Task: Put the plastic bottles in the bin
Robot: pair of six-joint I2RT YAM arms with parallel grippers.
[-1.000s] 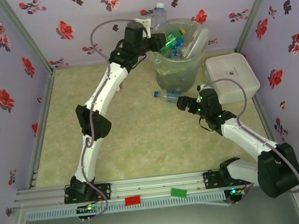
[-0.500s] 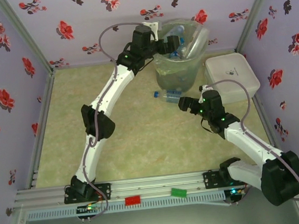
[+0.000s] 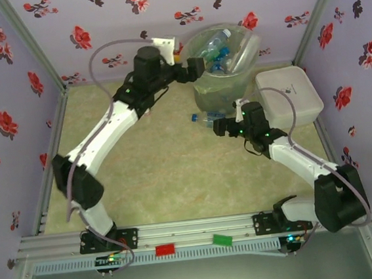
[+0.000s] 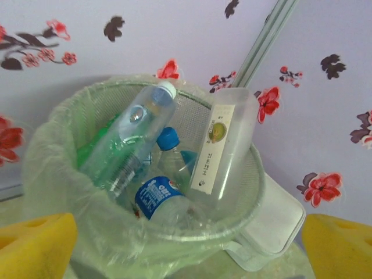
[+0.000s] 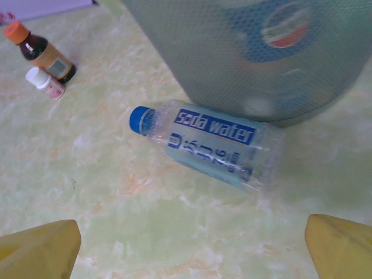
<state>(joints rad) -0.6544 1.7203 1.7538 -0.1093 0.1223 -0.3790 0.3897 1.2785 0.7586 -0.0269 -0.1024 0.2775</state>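
Note:
The bin (image 3: 220,87) stands at the back of the table with several plastic bottles (image 3: 220,44) piled inside. The left wrist view looks down into the bin (image 4: 256,192), where a clear white-capped bottle (image 4: 136,136) and a blue-labelled bottle (image 4: 160,195) lie. My left gripper (image 3: 195,68) hangs open beside the bin's left rim, with nothing held. One soda-water bottle (image 3: 207,117) with a blue cap lies on its side on the table in front of the bin (image 5: 261,52). My right gripper (image 3: 219,126) is open just short of this bottle (image 5: 212,142), not touching it.
A white lidded box (image 3: 290,96) sits right of the bin and close to it. A small brown orange-capped bottle (image 5: 43,55) and a tiny white-capped one (image 5: 45,82) stand on the table left of the bin. Flowered walls close in the back and sides.
My left gripper held a clear white-capped bottle over the bin, let it drop in, and has drawn back to the left of the rim. My right gripper has moved left towards the lying bottle.

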